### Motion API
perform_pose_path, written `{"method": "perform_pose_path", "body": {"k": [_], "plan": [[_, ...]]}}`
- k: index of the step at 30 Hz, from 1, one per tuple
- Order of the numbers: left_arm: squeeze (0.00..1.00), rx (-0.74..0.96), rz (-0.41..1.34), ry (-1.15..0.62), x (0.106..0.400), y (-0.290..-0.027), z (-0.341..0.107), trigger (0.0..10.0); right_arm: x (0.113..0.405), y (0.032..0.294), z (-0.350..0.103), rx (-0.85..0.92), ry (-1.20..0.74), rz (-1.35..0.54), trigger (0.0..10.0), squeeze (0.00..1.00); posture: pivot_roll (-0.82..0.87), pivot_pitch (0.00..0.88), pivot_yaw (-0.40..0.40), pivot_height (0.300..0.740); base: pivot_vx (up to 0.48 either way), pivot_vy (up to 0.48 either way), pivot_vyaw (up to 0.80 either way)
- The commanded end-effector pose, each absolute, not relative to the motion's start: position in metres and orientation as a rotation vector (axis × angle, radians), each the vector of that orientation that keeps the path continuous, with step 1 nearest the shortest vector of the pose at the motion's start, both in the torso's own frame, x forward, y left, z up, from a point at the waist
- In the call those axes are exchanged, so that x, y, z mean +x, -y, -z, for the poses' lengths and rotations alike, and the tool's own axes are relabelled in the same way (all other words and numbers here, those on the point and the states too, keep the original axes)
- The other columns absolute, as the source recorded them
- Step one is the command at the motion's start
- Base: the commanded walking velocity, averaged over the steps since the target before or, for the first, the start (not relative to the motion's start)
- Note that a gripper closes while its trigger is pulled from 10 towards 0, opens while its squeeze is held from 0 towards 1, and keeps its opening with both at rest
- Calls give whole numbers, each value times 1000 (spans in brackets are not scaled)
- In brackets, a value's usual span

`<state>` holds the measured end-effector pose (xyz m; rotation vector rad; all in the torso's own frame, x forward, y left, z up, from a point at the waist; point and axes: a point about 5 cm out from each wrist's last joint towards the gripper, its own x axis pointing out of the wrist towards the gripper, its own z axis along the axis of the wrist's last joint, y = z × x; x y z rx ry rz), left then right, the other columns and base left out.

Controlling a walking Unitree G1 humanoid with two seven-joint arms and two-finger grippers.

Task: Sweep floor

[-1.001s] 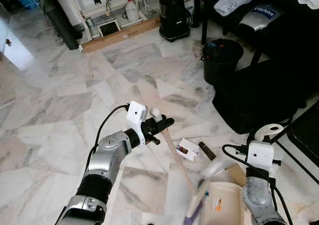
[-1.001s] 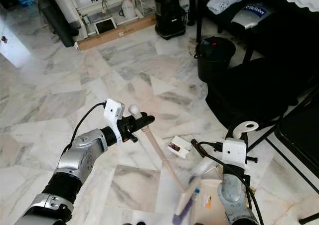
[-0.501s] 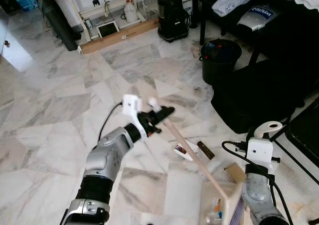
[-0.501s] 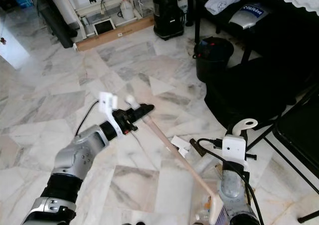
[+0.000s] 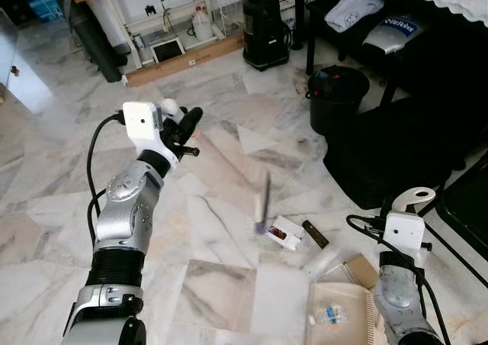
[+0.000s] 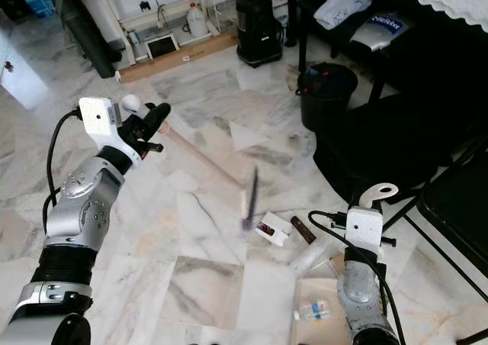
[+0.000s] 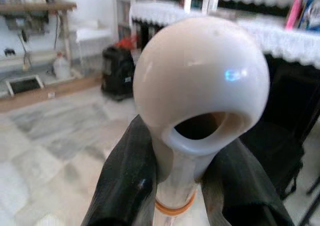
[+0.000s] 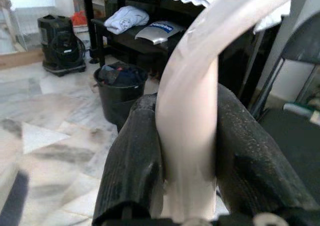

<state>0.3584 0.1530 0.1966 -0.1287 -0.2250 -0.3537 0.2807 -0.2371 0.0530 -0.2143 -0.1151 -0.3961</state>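
The left gripper (image 5: pixel 183 124) is raised over the marble floor (image 5: pixel 69 169), its two black fingers (image 7: pixel 122 186) pressed on either side of the cream handle of a broom (image 6: pixel 204 162), just below the handle's rounded knob with its hanging hole. From the gripper the pale shaft slants away and down across the floor towards the broom's purple bristle head (image 5: pixel 263 204), which is smeared by motion blur, so whether it touches the floor cannot be told.

Just past the bristle head lie a small white card packet (image 5: pixel 286 233) and a dark brown bar (image 5: pixel 316 233), near each other on the floor. Beyond them, close to the right gripper, lies a flat piece of brown cardboard (image 5: pixel 358 269).

The right gripper (image 8: pixel 187 151) is low and near the robot's body, its fingers closed on the curved cream handle of a dustpan (image 5: pixel 339 314). The pan rests on the floor directly below that gripper, with a few small bits of litter (image 5: pixel 326 313) inside it, one showing blue.

Farther off, ahead of the right gripper, stand a black bucket (image 5: pixel 338 93) and a black bag (image 5: pixel 396 150) beside it. A black vacuum cleaner (image 5: pixel 267 20) stands by the far wall.
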Motion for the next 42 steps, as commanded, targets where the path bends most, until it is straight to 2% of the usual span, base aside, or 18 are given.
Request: {"method": "perform_pose_path", "body": {"k": [1, 5, 9, 14, 26, 32, 33, 42], "plan": [[0, -119, 347, 210, 359, -152, -189, 10000, 276, 229, -41, -81, 65, 412, 10000, 0, 39, 63, 169, 740, 0, 0, 0], [0, -115, 353, 195, 360, -150, -183, 10000, 278, 230, -44, -37, 77, 415, 10000, 0, 37, 60, 172, 740, 0, 0, 0], [0, -68, 415, 83, 357, -143, -161, 10000, 279, 230, -45, -26, 84, 412, 10000, 0, 35, 59, 174, 740, 0, 0, 0], [0, -129, 589, -25, 346, -122, -139, 10000, 279, 231, -45, -3, 84, 395, 10000, 0, 48, 70, 174, 740, 0, 0, 0], [0, -196, 716, -60, 337, -90, -132, 10000, 281, 225, -48, 27, 114, 359, 10000, 0, 33, 61, 179, 740, 0, 0, 0], [0, -188, 699, -39, 340, -97, -136, 10000, 282, 225, -51, 34, 127, 352, 10000, 0, 27, 25, 175, 740, 0, 0, 0], [0, -161, 656, -11, 344, -107, -141, 10000, 282, 223, -54, 57, 147, 352, 10000, 0, 25, 4, 168, 740, 0, 0, 0], [0, -84, 533, 92, 354, -133, -159, 10000, 284, 223, -71, 53, 243, 339, 10000, 0, 15, 0, 161, 740, 0, 0, 0]]}}
